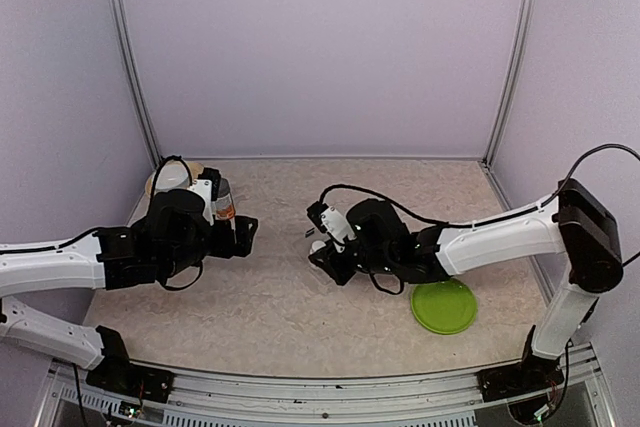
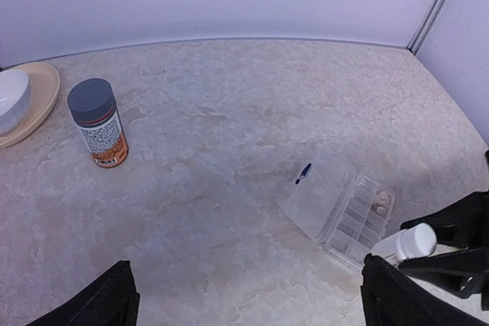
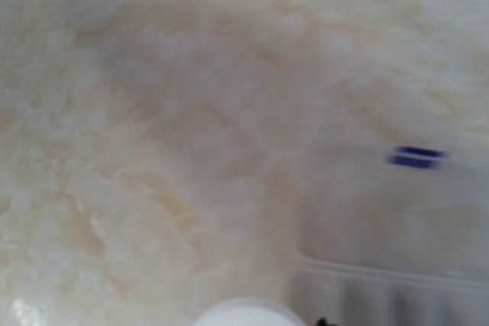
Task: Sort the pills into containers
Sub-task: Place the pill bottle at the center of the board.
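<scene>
The pills (image 2: 380,205) show in the left wrist view as two pale pieces in one end compartment of the container (image 2: 340,208). This is a clear divided box lying open on the table (image 2: 229,112), its lid flat beside it with a blue mark (image 2: 303,173) at the lid's far corner. The other compartments look empty, so I judge the sorting barely begun. Just beside the box, the right gripper (image 2: 409,250) is clamped on a small white bottle (image 2: 409,243), which is tipped toward the compartments. The left gripper (image 2: 252,307) has its jaws wide apart on nothing. An orange-labelled bottle (image 2: 99,124) stands capped well apart from the box, near a plate (image 2: 42,97).

In the top view the right gripper sits at mid-table and the left gripper hangs close to the orange-labelled bottle. The pills and the container are too faint to tell. A green disc (image 1: 443,307) lies on the right side.

The right wrist view is blurred: the small white bottle's top sits at the bottom edge, with the container's dividers beside it. No pills can be made out.
</scene>
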{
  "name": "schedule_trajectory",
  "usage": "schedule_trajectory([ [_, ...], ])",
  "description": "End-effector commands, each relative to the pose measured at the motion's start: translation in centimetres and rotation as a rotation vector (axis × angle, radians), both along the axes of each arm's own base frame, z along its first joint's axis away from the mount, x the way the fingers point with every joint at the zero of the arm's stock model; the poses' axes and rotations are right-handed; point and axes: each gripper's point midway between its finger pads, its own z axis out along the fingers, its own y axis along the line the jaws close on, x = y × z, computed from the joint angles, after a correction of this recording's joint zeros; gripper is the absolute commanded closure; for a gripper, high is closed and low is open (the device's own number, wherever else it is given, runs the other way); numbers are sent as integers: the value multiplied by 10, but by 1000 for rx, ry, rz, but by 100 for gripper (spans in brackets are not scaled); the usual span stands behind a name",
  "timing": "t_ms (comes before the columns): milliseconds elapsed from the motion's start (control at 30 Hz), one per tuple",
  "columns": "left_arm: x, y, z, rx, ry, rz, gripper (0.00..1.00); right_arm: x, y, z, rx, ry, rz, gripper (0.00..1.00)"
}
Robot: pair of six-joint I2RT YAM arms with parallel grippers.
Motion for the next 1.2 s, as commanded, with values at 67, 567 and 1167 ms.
schedule_trajectory([
  [67,-7,22,-5,-3,5,51,1,-16,44,-34,-54,25,87,70],
  [567,-9,23,-18,30,26,42,1,-33,66,-79,-130,68,172,62],
  [1167,-4,12,-12,23,14,18,1,-34,4,-29,-102,76,-8,2],
])
